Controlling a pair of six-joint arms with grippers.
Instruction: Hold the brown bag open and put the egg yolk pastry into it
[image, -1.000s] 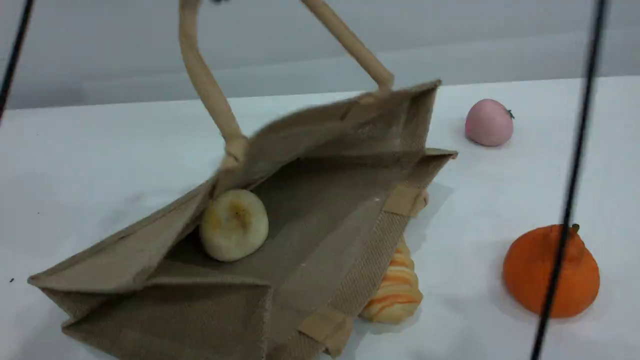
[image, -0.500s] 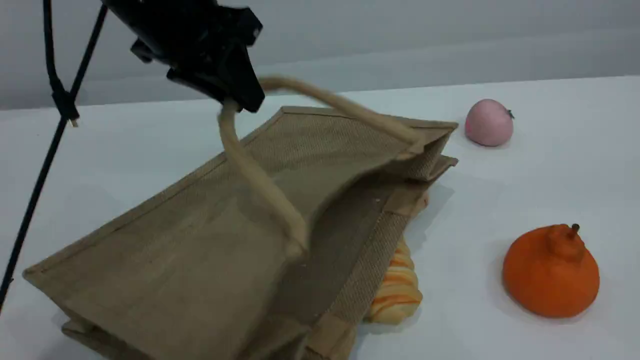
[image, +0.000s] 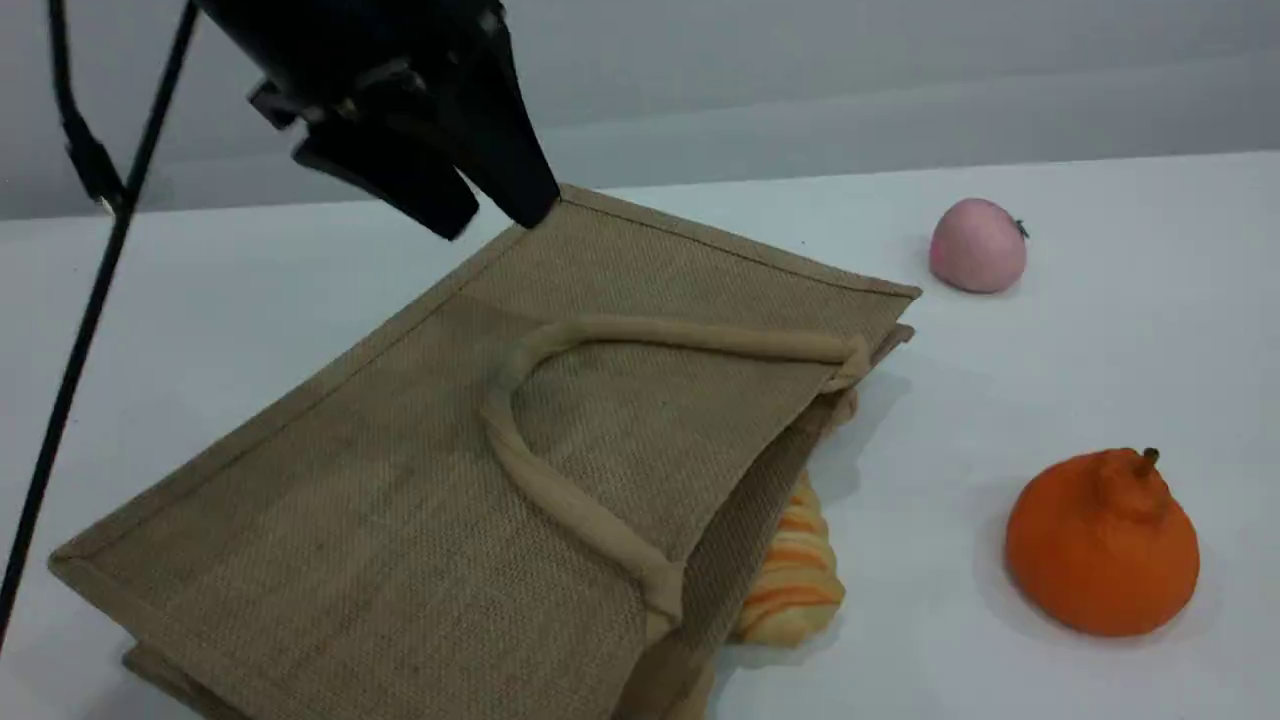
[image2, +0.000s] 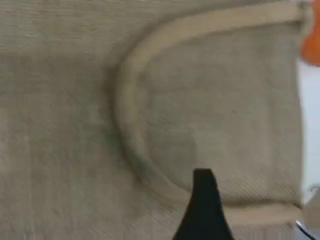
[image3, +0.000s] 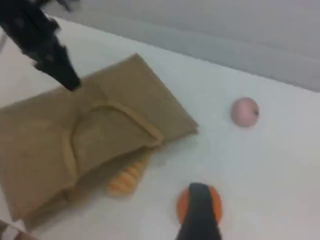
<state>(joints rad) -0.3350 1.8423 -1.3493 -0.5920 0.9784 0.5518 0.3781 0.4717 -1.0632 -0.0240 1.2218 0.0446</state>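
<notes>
The brown bag lies flat on its side on the white table, its mouth pressed shut towards the right. One beige loop handle rests loose on its upper face. The egg yolk pastry is hidden. My left gripper hangs open just above the bag's far edge and holds nothing. In the left wrist view one dark fingertip hovers over the handle and the weave. My right gripper is high above the table, right of the bag, with nothing at its one visible fingertip.
An orange-striped bread roll pokes out from under the bag's right side. A pointed orange fruit sits at the front right, a pink round fruit at the back right. A black cable hangs at the left.
My left gripper came down with the handle and let it go. The bag's upper side dropped flat, covering the pastry that lay inside the open mouth. The cable at the right has left the view.
</notes>
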